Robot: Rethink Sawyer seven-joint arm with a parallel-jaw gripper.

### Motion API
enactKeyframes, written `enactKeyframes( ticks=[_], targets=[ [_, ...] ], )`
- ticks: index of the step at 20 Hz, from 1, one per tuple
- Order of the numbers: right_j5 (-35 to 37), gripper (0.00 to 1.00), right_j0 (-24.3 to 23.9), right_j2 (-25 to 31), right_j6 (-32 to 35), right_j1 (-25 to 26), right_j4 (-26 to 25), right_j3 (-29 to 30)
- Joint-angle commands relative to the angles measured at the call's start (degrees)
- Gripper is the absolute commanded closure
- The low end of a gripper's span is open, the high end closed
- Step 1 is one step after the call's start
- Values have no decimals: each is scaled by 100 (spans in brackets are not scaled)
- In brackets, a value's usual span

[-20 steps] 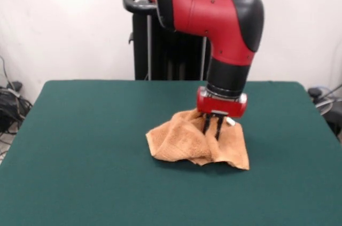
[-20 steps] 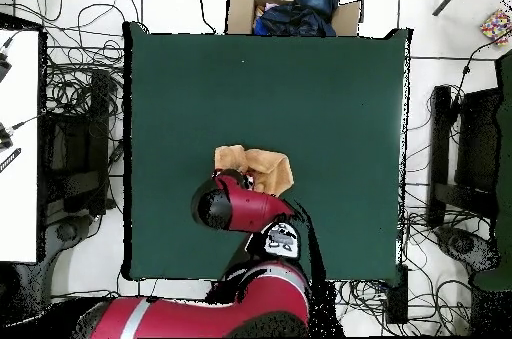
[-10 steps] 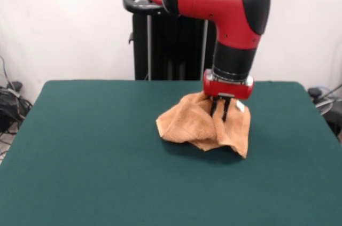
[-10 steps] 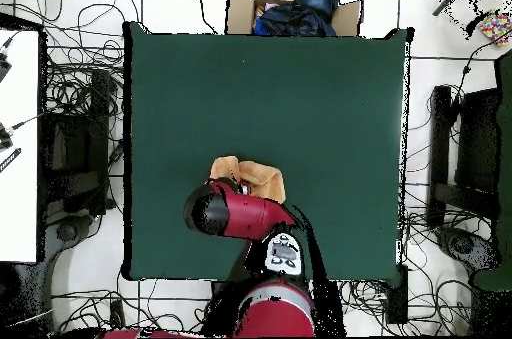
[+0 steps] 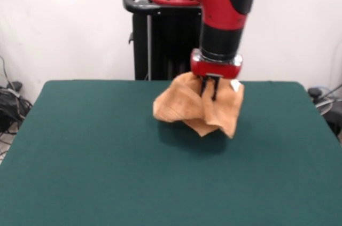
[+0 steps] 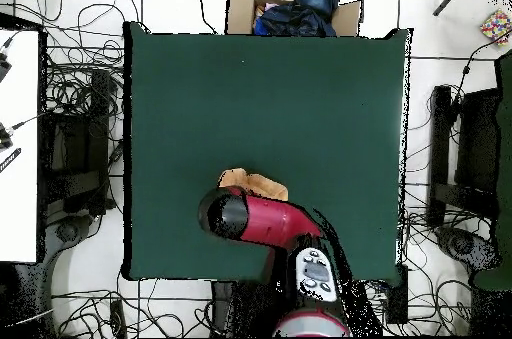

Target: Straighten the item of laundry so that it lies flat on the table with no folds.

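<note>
The orange-tan towel (image 5: 195,107) hangs bunched from my gripper (image 5: 209,93), clear of the green table (image 5: 96,156), with its shadow on the cloth below. The gripper is shut on the towel's upper fold, and a small white tag (image 5: 234,85) shows beside it. In the overhead view only an edge of the towel (image 6: 252,182) shows past the red arm (image 6: 262,221), which hides the gripper.
The black pedestal (image 5: 160,39) stands behind the table's far edge. In the overhead view a cardboard box with dark cloth (image 6: 292,7) sits beyond the table's far edge, and cables lie on the floor around the table.
The gripper has risen and drawn back toward the pedestal, lifting the towel off the table; a second ago the towel still rested on the cloth.
</note>
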Motion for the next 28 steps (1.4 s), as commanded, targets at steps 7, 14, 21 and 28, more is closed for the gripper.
enactKeyframes(
  ticks=[7,14,21,28],
  targets=[
    [798,100,-1458,579,-917,-499,-1492,-683],
    [733,100,-1676,727,-664,-524,-1992,-912],
    [-528,100,-1364,663,299,468,-2261,-1125],
    [-708,100,-1540,1259,105,1097,-2182,-1393]
  ],
)
